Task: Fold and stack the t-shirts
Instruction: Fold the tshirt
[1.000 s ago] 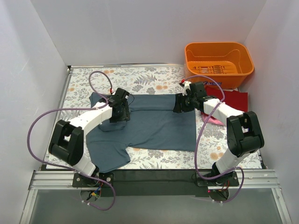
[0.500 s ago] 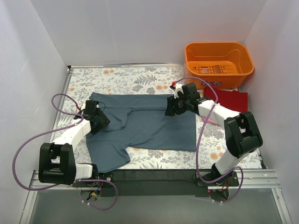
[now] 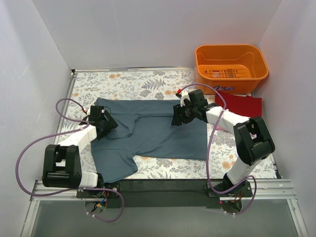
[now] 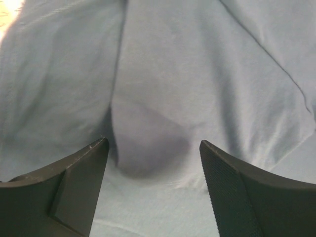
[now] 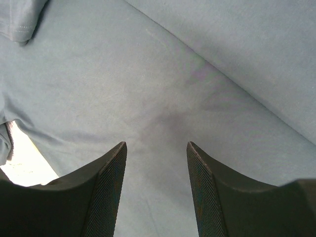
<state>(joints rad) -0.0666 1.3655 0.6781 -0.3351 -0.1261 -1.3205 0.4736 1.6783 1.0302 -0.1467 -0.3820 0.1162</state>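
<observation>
Count: 2 shirts I can make out, 1 basket, my 2 arms.

- Blue-grey shirt [image 3: 158,136]: spread flat mid-tabletop [image 3: 138,81], with one flap hanging toward the near left corner.
- Red shirt [image 3: 245,104]: lies flat at the right edge, just in front of the basket and apart from the blue-grey one.
- Basket [image 3: 232,47]: orange, at the far right corner. Inside I can only make out its slotted floor.

Left end effector [image 3: 104,123]: over the shirt's left part. The wrist view shows the fingers [image 4: 74,182] wide apart with nothing between them, and a shadowed crease in the cloth in the gap below.

Right end effector [image 3: 178,116]: over the shirt's far middle. The fingers [image 5: 103,192] are moderately parted and grip nothing. Below is plain cloth with a fold line running diagonally, and a bright patch of tabletop shows at lower left. I can't tell whether the tips touch the cloth.

Delta vs 1 s ago:
- My left arm swung out from the shirt's centre-left to its left edge, and the fingers have spread wider.
- My right end effector slid left from the shirt's far right corner toward the middle, with the same gap.
- The shirts and basket lie where they did.
</observation>
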